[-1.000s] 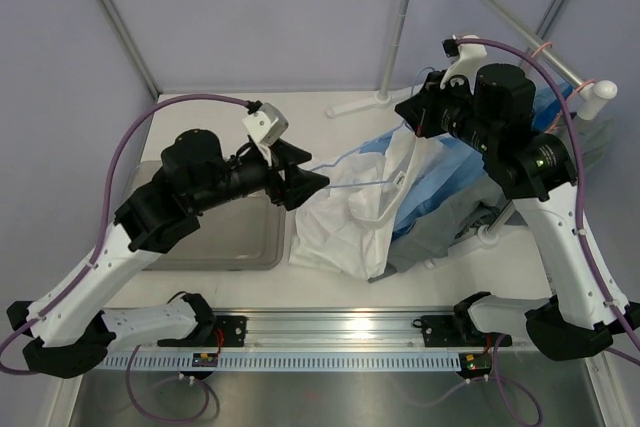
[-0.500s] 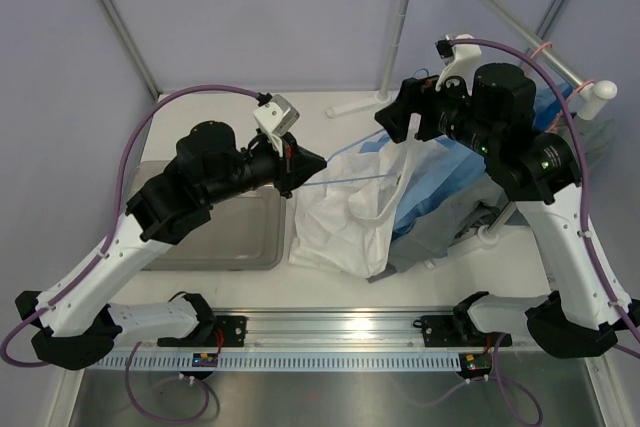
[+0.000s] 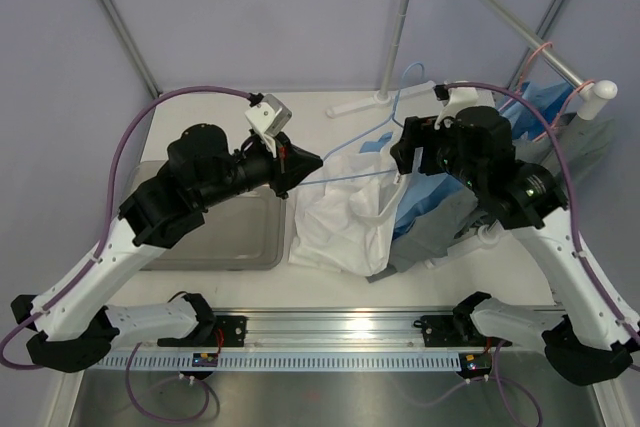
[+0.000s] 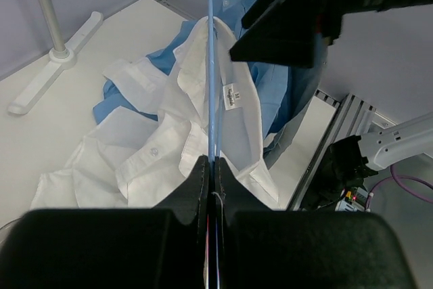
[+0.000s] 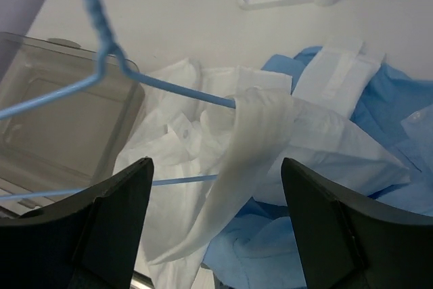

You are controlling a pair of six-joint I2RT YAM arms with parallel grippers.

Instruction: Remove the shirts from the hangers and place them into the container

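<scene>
Left claw (image 3: 312, 164) is clamping tight on the light blue hanger (image 3: 352, 179), pinching the wire near its corner. The wrist view is showing both fingers pressed together with the wire running straight out from between them. The hanger is being held up off the table (image 3: 330, 292), its hook (image 3: 410, 73) pointing to 12 o'clock, near the rack pole (image 3: 400, 17).

Right claw (image 5: 216, 167) is standing wide open, gripping nothing. It is hovering just above the hanger's far end and the shirt pile, at 1 o'clock from the white heap.

White shirt (image 3: 345, 219) is lying mostly crumpled on the table at centre, with one strip of it draping over the hanger's lower wire. Light blue shirt (image 3: 438, 192) is lying at 3 o'clock of the white one, touching it and partly under it. Grey shirt (image 3: 445, 237) is showing at 4 o'clock, tucked under the blue one's near edge.

Container (image 3: 235, 232) is sitting at 9 o'clock of the white shirt, just beside it, with no fabric showing inside. The left arm is crossing over its far side.
</scene>
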